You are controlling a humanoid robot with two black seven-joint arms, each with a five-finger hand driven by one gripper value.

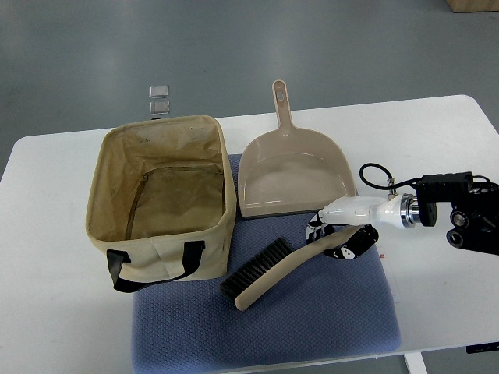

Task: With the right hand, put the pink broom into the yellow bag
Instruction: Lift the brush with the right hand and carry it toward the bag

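The pink broom (pixel 277 269) lies slanted on the blue mat (pixel 312 319), its black bristles (pixel 253 269) toward the bag and its handle pointing up and right. My right hand (pixel 337 236) comes in from the right edge and sits on the handle's far end, with fingers (pixel 315 226) above it and the thumb side below, closed around it. The broom still rests on the mat. The yellow bag (pixel 160 199) stands open and empty to the left, with black handles at its front. The left arm is out of view.
A pink dustpan (pixel 292 179) lies behind the broom, its handle pointing away, close to the hand's far side. The white table (pixel 437 132) ends near the bottom right. Two small clear blocks (pixel 159 100) sit behind the bag.
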